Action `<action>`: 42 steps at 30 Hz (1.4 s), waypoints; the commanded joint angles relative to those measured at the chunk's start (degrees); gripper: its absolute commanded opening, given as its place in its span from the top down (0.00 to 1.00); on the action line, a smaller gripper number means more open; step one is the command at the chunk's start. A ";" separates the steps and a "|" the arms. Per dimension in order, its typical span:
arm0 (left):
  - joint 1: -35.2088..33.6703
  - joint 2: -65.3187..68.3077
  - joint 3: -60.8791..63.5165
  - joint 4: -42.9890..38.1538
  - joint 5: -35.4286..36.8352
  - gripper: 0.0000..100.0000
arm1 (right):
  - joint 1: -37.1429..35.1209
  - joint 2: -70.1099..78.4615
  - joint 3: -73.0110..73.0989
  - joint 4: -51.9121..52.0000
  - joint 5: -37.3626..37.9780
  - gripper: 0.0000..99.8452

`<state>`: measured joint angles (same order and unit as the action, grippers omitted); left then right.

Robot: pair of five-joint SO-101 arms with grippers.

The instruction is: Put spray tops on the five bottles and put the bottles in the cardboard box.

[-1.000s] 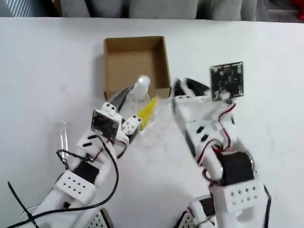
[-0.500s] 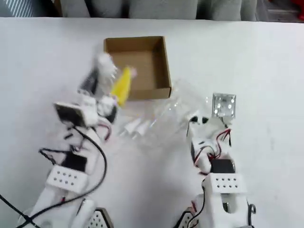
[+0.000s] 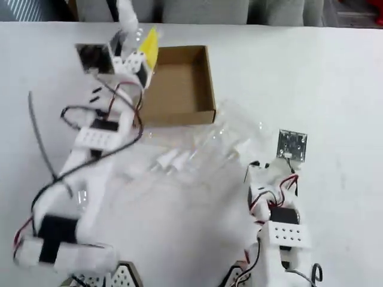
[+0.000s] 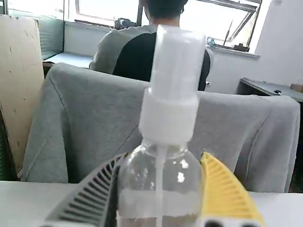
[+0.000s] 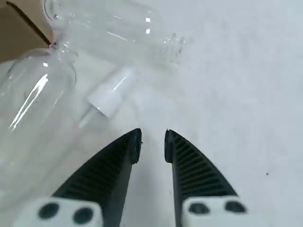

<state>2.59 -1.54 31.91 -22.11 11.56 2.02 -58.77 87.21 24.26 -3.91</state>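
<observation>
Left gripper (image 3: 136, 43), clamping a bottle (image 4: 160, 194), has risen upper left by the box (image 3: 207, 84). Right gripper (image 5: 152, 143), barely parted, faces loose bottles (image 5: 116, 29).

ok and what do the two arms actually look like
Both are white plastic with black motor blocks. The left arm carries a looping black cable; its jaws are ribbed, one dark grey, one yellow. The right arm has red wires and two black ribbed jaws.

Overhead and close-up right wrist cameras share the bottles (image 5: 118, 33).
</observation>
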 commanded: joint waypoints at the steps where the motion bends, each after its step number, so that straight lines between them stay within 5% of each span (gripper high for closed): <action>1: -0.75 9.45 -11.78 -2.46 -1.23 0.98 | 0.40 -0.75 -0.44 -1.19 -0.09 0.93; 8: -0.84 29.85 -21.54 -17.49 -5.63 0.98 | 0.40 -0.75 -0.35 -2.07 -0.09 0.93; 17: -3.21 47.78 -40.53 -17.41 -5.19 0.98 | 0.40 -0.75 2.81 -9.27 -0.09 0.93; 26: -3.21 59.21 -56.53 -8.00 -5.10 0.98 | 0.40 -0.75 2.81 -9.27 -0.09 0.93; 42: -4.00 68.26 -62.86 -7.74 -5.36 0.98 | 0.40 -0.75 2.81 -9.27 -0.09 0.93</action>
<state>-0.57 66.77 -27.69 -29.67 6.73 1.93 -58.86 90.29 16.18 -3.91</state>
